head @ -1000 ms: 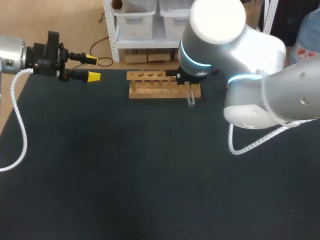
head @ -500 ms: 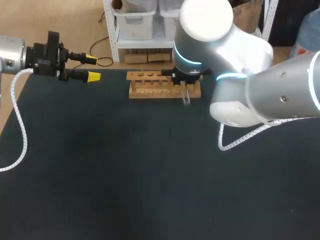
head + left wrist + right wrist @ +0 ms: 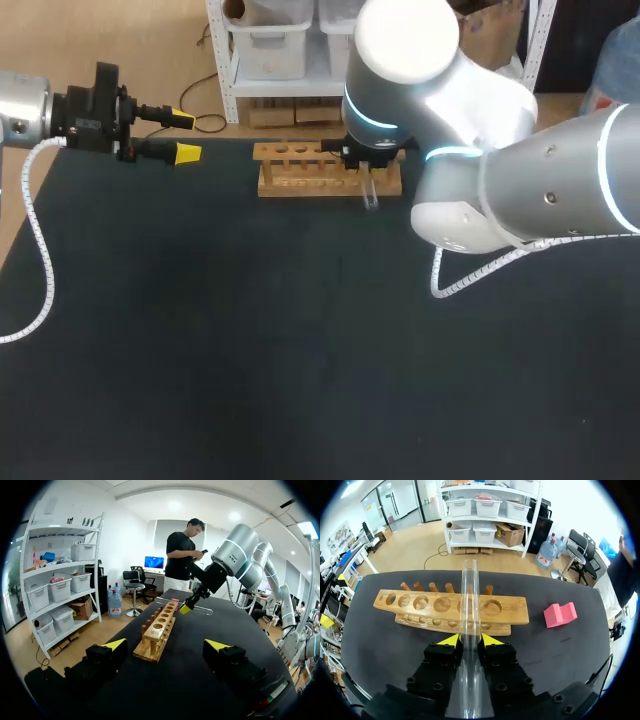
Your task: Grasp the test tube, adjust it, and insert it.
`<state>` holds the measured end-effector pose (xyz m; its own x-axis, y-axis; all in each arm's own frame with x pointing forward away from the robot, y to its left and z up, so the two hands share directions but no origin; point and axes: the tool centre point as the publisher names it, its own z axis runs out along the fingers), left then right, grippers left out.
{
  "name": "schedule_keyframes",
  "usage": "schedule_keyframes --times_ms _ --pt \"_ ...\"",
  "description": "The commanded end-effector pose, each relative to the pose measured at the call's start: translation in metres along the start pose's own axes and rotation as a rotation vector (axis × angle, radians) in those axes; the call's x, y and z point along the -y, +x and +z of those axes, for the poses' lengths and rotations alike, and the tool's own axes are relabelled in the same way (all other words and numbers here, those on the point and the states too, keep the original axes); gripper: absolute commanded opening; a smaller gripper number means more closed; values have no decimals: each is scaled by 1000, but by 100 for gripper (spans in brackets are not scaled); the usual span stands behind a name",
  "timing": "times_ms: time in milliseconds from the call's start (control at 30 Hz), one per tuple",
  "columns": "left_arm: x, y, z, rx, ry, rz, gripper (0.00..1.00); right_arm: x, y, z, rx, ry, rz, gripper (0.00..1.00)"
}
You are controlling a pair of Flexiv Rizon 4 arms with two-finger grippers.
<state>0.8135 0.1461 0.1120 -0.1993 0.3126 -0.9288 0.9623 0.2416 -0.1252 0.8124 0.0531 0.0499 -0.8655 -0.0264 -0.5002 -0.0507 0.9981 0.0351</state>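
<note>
A clear glass test tube (image 3: pixel 470 595) is pinched between the yellow tips of my right gripper (image 3: pixel 470 640), which is shut on it. The tube reaches out over the wooden rack (image 3: pixel 420 602) with its row of holes. In the head view the right gripper (image 3: pixel 366 168) hangs at the rack's (image 3: pixel 300 170) right end, and the tube (image 3: pixel 372 194) sticks out toward the table's front. From the left wrist view the tube (image 3: pixel 197 610) lies level above the rack's (image 3: pixel 157 632) far end. My left gripper (image 3: pixel 182 136) is open at the table's far left, holding nothing.
A pink block (image 3: pixel 560 615) lies on the dark table to the right of the rack. In the head view my right arm (image 3: pixel 480 130) covers the back right of the table. A white cable (image 3: pixel 35 240) hangs from the left arm.
My right arm has shifted left along the rack with the tube in its grip. The left arm has stayed still.
</note>
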Motion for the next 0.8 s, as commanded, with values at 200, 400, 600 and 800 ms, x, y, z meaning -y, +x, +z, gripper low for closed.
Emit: schedule_keyframes --times_ms 200,400,600,800 --pt "0 1 0 3 -1 3 100 -1 2 8 -25 -11 -6 0" --pt "0 1 0 3 -1 3 100 -2 3 13 -40 -21 -7 0" --pt "0 1 0 3 -1 3 100 -3 6 19 -60 -30 -10 0" --pt "0 1 0 3 -1 3 100 -3 8 22 -75 -38 -13 0"
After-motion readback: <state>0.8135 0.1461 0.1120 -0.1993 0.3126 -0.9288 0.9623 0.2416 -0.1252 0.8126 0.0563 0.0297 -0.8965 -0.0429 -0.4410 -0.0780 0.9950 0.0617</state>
